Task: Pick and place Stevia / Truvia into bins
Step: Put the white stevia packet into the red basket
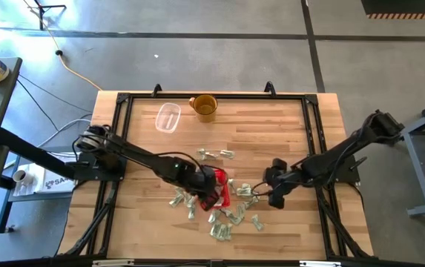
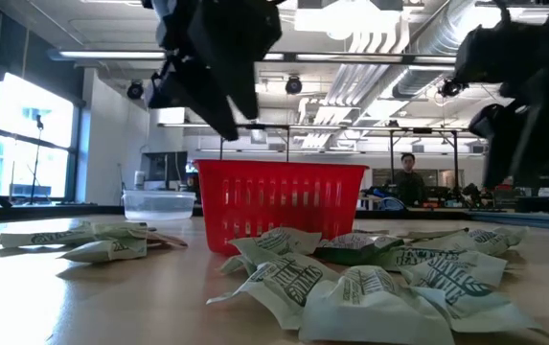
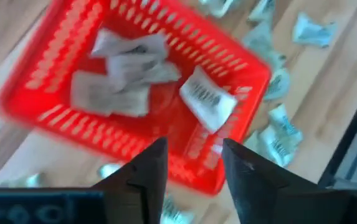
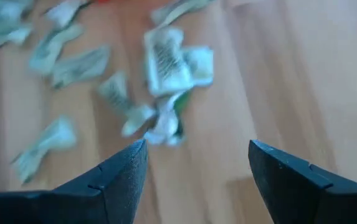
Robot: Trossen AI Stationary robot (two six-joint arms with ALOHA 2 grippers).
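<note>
The red bin (image 1: 222,190) stands near the table's middle and holds several pale packets (image 3: 122,74). My left gripper (image 3: 194,168) hangs open above the bin's near wall (image 3: 134,146), with nothing between its fingers. Many green-and-white sweetener packets (image 1: 227,216) lie flat on the wood around the bin, toward its near, left and far sides. To the right of the bin, my right gripper (image 4: 197,162) is open and tipped down over a small cluster of packets (image 4: 172,62), touching none. In the low view the bin (image 2: 279,201) stands behind a heap of packets (image 2: 351,287).
A clear plastic container (image 1: 168,117) and a yellow-brown mug (image 1: 205,106) stand at the table's far side. Black frame rails (image 1: 312,133) run along the table's edges. Bare wood lies to the right of my right gripper. A person (image 2: 407,177) stands far back in the room.
</note>
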